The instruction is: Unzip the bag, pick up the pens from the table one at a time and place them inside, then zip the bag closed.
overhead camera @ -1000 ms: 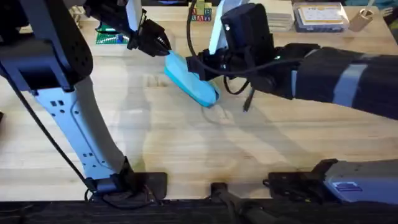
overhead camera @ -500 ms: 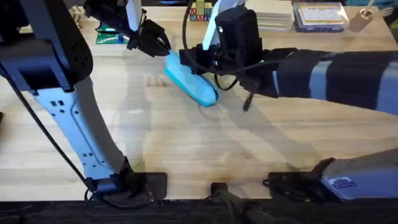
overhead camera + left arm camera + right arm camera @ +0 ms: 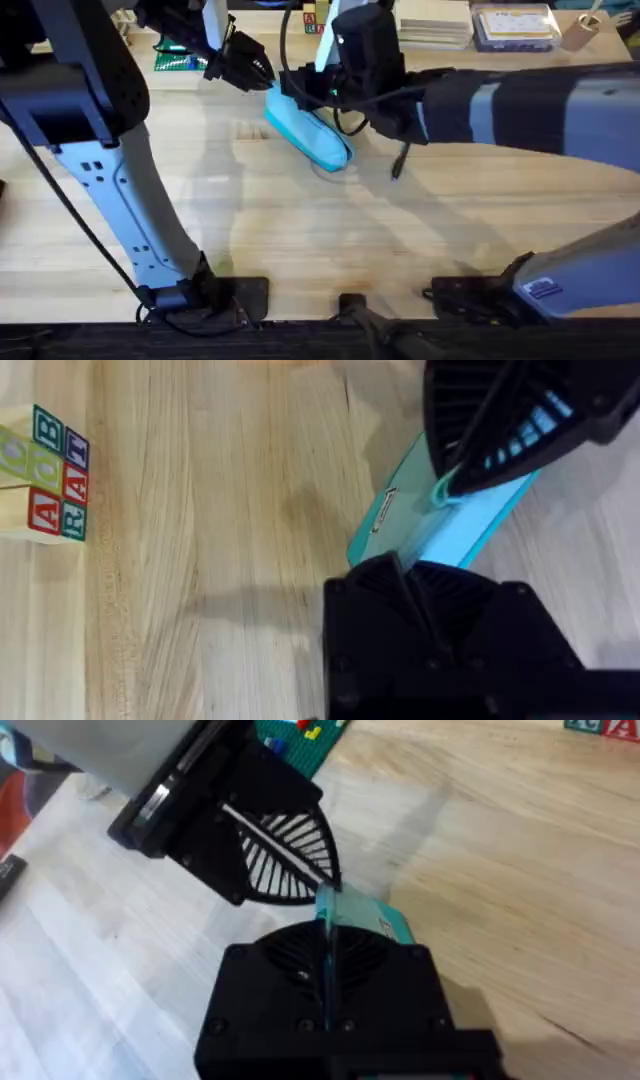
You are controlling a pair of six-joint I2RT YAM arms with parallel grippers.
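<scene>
On the far left, the left arm rises from its base and reaches up to the back of the table, where the left gripper meets the upper-left end of the bag. Its 2 black fingers are pressed together on that end of the turquoise pouch; in the left wrist view they close over the near end of the fabric. The bag lies on the wood at a slant, running from the left gripper down to the right. Over its upper half sits the right gripper, reaching in from the right side across the middle. In the right wrist view its fingers are pinched shut on a thin strip of turquoise at the pouch's top edge, directly facing the other gripper's ribbed pads. To the right of the bag a dark pen lies on the bare wood. Lettered blocks stand nearby on the table
</scene>
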